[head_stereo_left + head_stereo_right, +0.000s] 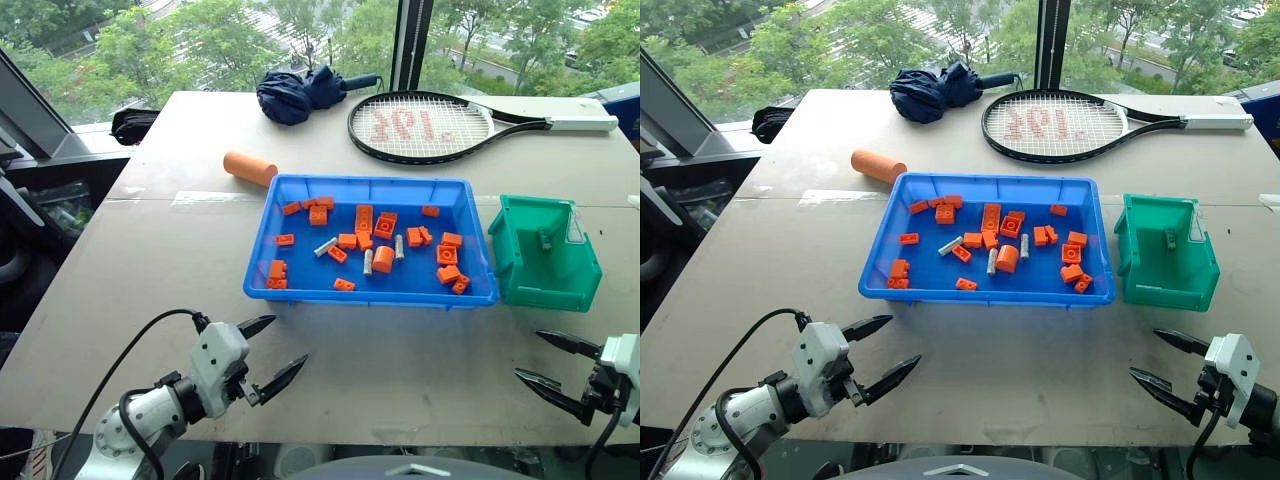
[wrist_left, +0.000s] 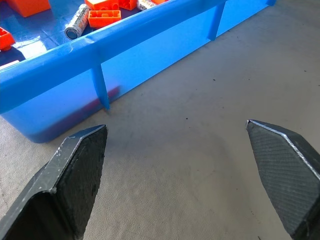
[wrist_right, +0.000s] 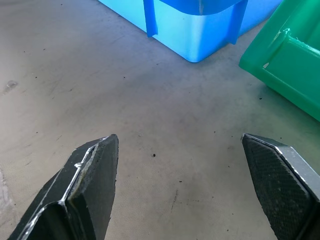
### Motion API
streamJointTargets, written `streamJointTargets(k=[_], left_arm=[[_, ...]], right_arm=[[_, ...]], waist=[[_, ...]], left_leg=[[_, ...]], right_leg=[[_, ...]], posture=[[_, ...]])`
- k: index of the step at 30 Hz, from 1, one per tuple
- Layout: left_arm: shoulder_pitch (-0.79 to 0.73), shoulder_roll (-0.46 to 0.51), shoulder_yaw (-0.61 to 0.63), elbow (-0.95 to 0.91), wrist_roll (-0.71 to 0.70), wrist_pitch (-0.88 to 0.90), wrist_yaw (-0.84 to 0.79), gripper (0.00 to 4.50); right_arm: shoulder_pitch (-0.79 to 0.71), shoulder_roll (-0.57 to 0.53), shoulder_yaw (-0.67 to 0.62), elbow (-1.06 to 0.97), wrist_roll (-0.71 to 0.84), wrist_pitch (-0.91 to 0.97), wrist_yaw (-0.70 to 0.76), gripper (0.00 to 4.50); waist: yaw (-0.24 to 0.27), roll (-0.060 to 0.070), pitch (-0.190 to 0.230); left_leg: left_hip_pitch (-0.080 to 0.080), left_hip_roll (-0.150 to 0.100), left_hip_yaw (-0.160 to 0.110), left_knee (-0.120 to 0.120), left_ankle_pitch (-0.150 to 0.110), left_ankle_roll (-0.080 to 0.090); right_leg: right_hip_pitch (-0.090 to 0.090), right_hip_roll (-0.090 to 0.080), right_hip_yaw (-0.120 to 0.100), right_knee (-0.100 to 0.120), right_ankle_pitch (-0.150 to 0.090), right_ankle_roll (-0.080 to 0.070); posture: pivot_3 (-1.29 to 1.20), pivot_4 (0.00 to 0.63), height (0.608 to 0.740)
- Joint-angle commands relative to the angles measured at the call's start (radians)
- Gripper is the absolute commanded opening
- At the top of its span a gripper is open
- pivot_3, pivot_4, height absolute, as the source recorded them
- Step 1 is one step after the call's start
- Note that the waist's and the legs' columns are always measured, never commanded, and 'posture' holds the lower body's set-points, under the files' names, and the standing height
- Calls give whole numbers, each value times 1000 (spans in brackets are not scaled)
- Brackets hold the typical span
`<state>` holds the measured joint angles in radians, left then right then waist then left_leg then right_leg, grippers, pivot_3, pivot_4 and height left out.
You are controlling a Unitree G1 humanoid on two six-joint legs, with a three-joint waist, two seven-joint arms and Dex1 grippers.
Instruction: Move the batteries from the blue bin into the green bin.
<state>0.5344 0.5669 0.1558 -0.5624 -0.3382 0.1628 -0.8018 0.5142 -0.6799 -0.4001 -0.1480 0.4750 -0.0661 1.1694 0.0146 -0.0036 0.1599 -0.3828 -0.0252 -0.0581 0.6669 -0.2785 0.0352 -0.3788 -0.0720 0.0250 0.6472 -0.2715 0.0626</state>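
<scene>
Inside — three batteries [image 1: 368, 261] (blue bin [image 1: 300, 292])

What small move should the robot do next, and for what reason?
Probably reach the right gripper, which is open and empty, forward over the blue bin toward the batteries lying among orange bricks. It is on the side of the green bin, so the carry would be short.

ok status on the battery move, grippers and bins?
Left gripper and right gripper open, empty, over bare table short of the bins. Three batteries in blue bin among orange bricks. Green bin beside it. Path clear.
</scene>
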Motion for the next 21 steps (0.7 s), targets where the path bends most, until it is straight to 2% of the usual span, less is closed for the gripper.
streamJointTargets(k=[1, 21], left_arm=[[-18, 15, -13, 9, -13, -12, -23, 4500], [-7, 18, -35, 30, -15, -37, -53, 4500]], right_arm=[[12, -6, -18, -43, 13, 8, -10, 3934], [63, -32, -56, -61, 29, 19, 8, 3934]], waist=[[0, 0, 0], [0, 2, 0]], left_leg=[[0, 0, 0, 0, 0, 0], [0, 0, 0, 0, 0, 0]], right_leg=[[0, 0, 0, 0, 0, 0], [0, 0, 0, -1, 0, 0]], posture=[[0, 150, 740], [0, 150, 740]])
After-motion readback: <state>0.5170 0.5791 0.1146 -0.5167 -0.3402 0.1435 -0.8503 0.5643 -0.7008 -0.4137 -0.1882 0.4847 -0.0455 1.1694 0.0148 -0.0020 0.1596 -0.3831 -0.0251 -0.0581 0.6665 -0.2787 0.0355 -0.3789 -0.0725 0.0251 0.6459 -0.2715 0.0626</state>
